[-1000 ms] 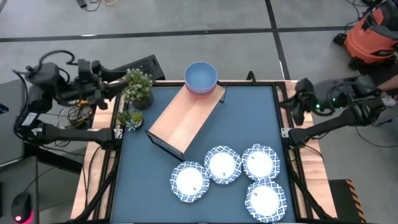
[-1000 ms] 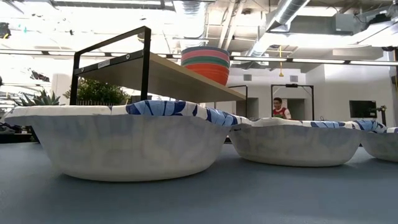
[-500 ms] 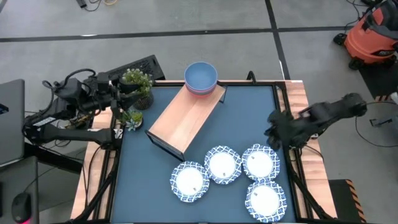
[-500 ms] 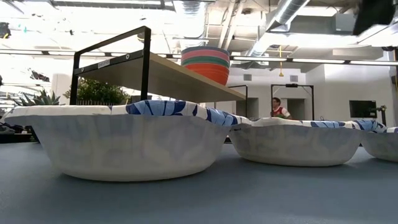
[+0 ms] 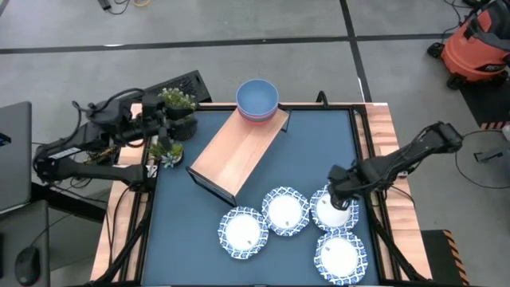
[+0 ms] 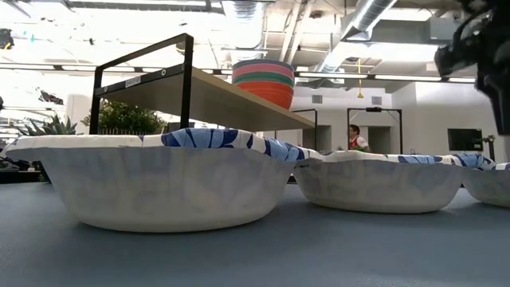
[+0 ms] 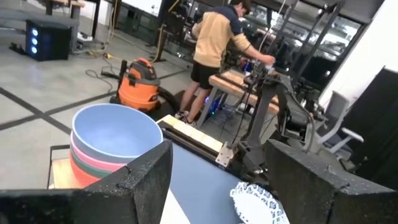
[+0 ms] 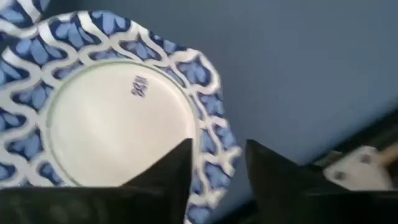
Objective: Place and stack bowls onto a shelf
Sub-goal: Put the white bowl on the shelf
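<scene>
Several small plain bowls stand stacked, light blue on top [image 5: 257, 99] [image 7: 112, 142] [image 6: 269, 80], on the far end of the light-wood shelf [image 5: 235, 151] [image 6: 209, 94]. Four white bowls with blue patterned rims rest on the blue table near its near edge [image 5: 243, 233] [image 5: 285, 211] [image 5: 340, 257]. My right gripper [image 5: 339, 194] [image 8: 217, 186] [image 6: 488, 64] is open and hangs just above the right-hand white bowl [image 5: 335, 211] [image 8: 118, 121], with a finger on either side of its rim. My left gripper [image 5: 166, 123] [image 7: 217, 190] is open, over the table's far left corner.
Two small potted plants [image 5: 177, 110] [image 5: 165, 151] stand at the table's far left corner beside my left gripper. An orange vacuum [image 5: 474, 48] sits on the floor beyond the table's right side. A person [image 7: 217, 37] works at a bench in the room behind.
My right arm has swung in from beyond the table's right edge toward the left and near edge and dropped over the right-hand white bowl. My left arm has reached right toward the table's far left corner. No bowl has moved.
</scene>
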`<act>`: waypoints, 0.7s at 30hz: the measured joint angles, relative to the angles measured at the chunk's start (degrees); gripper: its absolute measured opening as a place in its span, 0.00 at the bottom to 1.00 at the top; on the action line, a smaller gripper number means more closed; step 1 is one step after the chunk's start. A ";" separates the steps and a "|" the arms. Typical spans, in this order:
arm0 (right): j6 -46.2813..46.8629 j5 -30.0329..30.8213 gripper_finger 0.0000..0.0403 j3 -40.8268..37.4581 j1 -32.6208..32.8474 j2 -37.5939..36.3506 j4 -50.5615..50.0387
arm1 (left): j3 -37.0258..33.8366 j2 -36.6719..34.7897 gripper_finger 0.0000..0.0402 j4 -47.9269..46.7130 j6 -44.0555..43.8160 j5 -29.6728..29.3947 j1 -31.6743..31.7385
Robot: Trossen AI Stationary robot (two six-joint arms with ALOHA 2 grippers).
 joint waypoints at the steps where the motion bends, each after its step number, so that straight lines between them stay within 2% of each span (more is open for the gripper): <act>1: -0.02 -0.63 0.49 -1.10 -0.51 -0.20 1.35 | 0.00 0.42 0.61 0.04 0.16 0.02 0.00; 6: -2.70 -4.89 0.62 -6.24 -3.10 0.02 6.72 | 0.00 1.94 0.61 0.20 1.25 0.02 0.00; 12: -4.72 -5.46 0.61 -10.53 -7.39 0.32 10.47 | 0.00 2.79 0.61 0.13 1.23 0.02 0.00; 16: -5.15 -5.47 0.51 -11.94 -9.55 0.29 10.58 | 0.00 2.71 0.61 0.22 1.23 -0.30 0.00; 21: -5.28 -6.21 0.24 -13.61 -10.02 0.29 12.11 | 0.00 2.63 0.61 0.21 1.53 -0.42 0.00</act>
